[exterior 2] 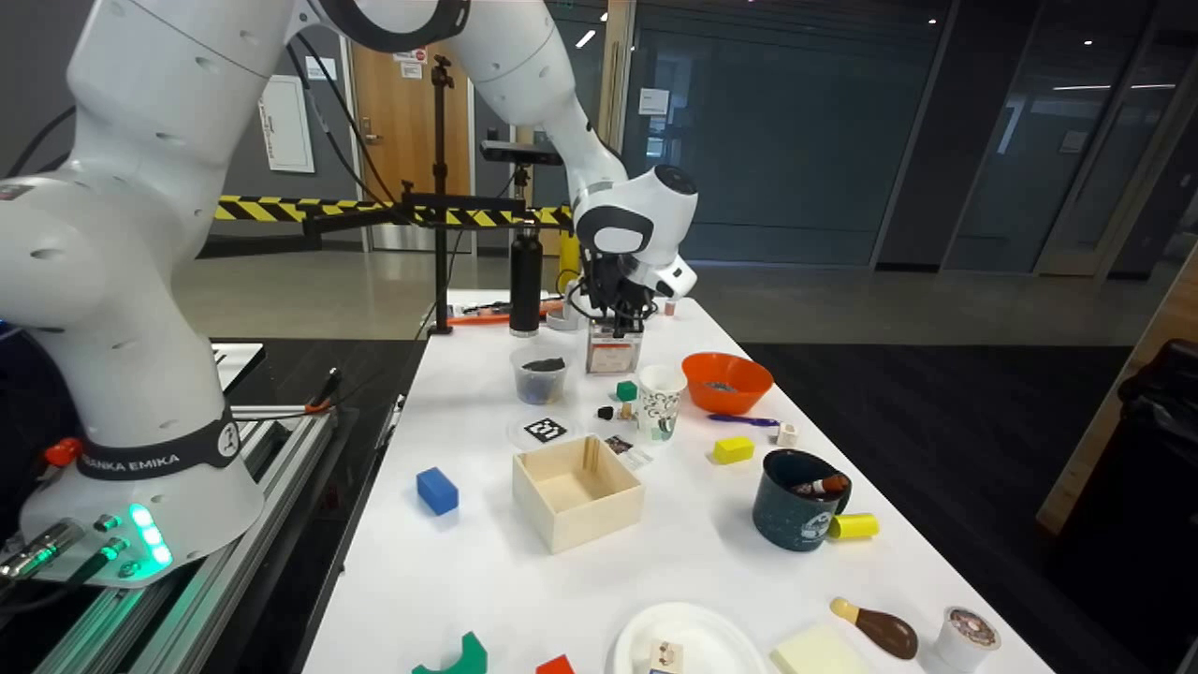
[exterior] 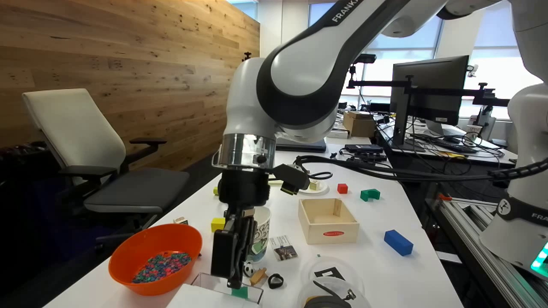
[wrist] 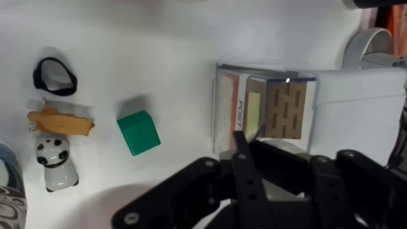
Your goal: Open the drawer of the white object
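Table (exterior: pixel 398 278), arm (exterior: pixel 306 66) arched down; jaws pinching drawer (wrist: pixel 295 79)

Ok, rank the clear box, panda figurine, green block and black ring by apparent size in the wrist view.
1. Clear box
2. Panda figurine
Green block and black ring: smaller, too alike to rank.

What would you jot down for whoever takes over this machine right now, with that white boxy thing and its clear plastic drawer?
Gripper: the black two-fingered gripper is closed, apparently pinching the clear plastic drawer at its front edge; how firmly can't be told.
Where: the drawer sticks out from the white boxy object; a green block stands apart, in front of it.
Done: the drawer is open.
Left: probably just let go of the drawer. How far it can slide doesn't show.
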You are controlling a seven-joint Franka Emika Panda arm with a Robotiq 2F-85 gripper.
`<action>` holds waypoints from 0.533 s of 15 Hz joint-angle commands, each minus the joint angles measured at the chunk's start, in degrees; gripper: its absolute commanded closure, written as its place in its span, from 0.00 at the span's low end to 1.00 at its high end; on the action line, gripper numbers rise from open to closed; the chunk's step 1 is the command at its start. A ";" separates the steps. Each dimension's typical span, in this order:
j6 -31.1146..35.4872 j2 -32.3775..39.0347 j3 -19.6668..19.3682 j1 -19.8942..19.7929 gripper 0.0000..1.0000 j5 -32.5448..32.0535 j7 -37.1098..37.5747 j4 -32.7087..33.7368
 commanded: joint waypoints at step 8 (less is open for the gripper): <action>0.68 1.53 1.20 -4.45 0.99 8.29 -3.89 -1.73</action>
